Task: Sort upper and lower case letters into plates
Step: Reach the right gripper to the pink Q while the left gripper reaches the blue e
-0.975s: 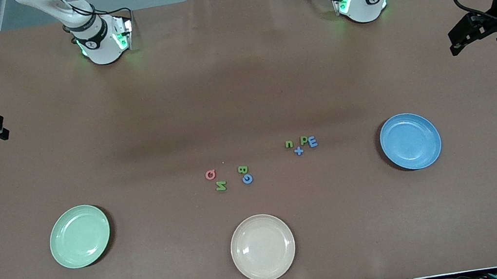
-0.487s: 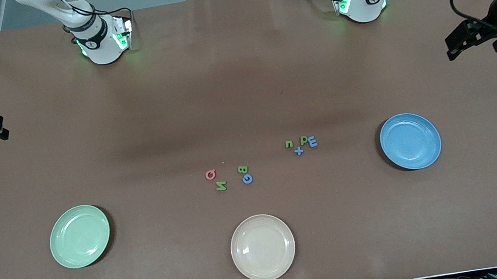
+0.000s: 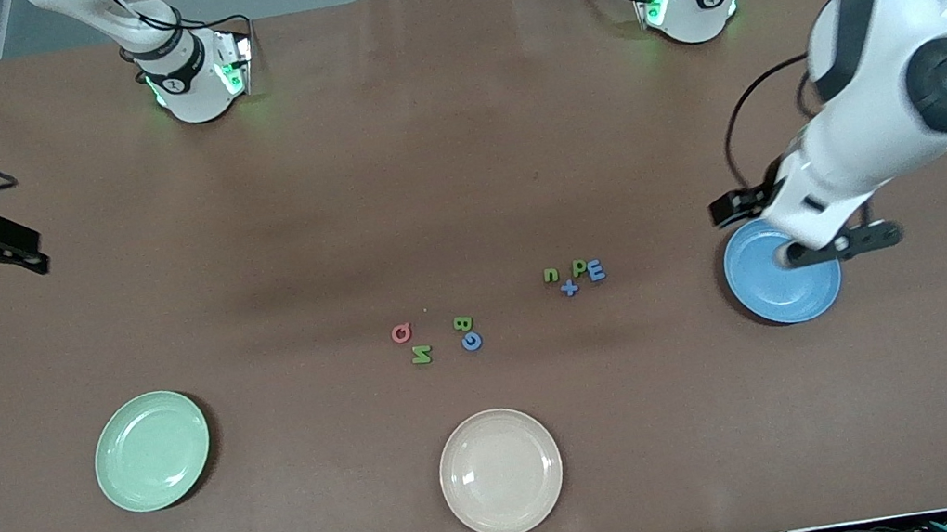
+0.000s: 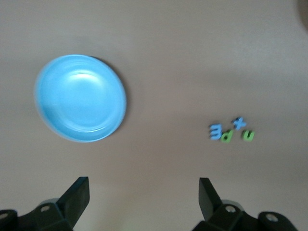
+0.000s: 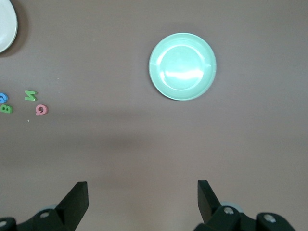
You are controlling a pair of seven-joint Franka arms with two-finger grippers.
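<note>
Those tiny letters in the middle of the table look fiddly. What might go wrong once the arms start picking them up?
1. The n, P, E and plus sign lie packed together, so jaws closing on one could nudge or lift a neighbour.
2. The plus sign is no letter, so it might land wrongly in the blue plate or the green plate.
3. The cream plate sits nearest the letters, so one could get dropped there by mistake.
</note>
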